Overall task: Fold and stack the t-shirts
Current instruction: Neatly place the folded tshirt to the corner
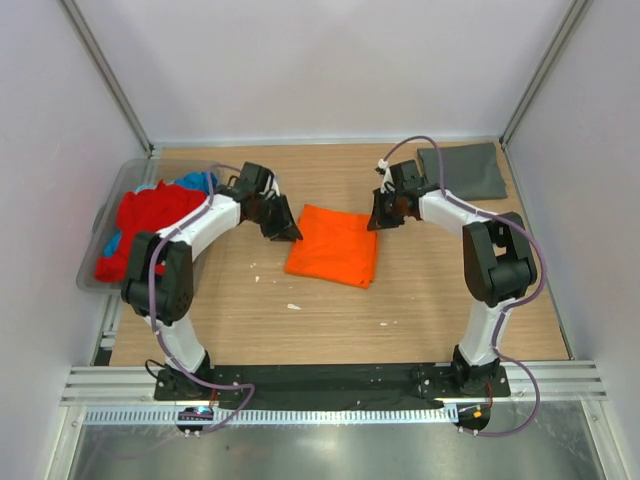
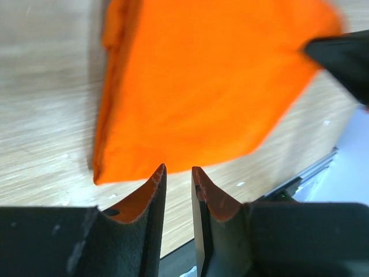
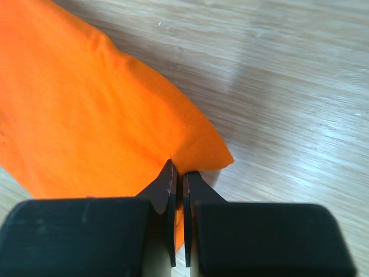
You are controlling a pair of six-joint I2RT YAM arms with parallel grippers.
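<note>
The orange shirt (image 1: 332, 245) lies folded into a flat, roughly square packet on the table (image 1: 330, 330), between my two grippers. My right gripper (image 3: 179, 173) is clamped on it. In the right wrist view the jaws are pressed almost together over the packet's nearest corner. Orange cloth shows in the slit between them, and the rest of the shirt spreads away ahead and to the left of the fingers. My left gripper (image 2: 177, 170) has nothing in it. Its jaws stand a little apart with bare wood visible through the gap. The shirt's edge sits just beyond the fingertips, and I cannot tell whether they touch it. From that wrist the folded layers show along the packet's left side, and the dark tip of the right gripper pokes in at the far right corner. Behind the right gripper, close beside it toward the table's far corner, a grey shirt (image 1: 462, 170) lies folded flat. Behind and outboard of the left gripper, past its forearm, a clear tub (image 1: 128, 178) holds a crumpled red shirt (image 1: 150, 225). A blue shirt (image 1: 195, 182) is bunched at the tub's far end. A few white specks (image 1: 293, 306) dot the wood on the near side of the orange shirt.
</note>
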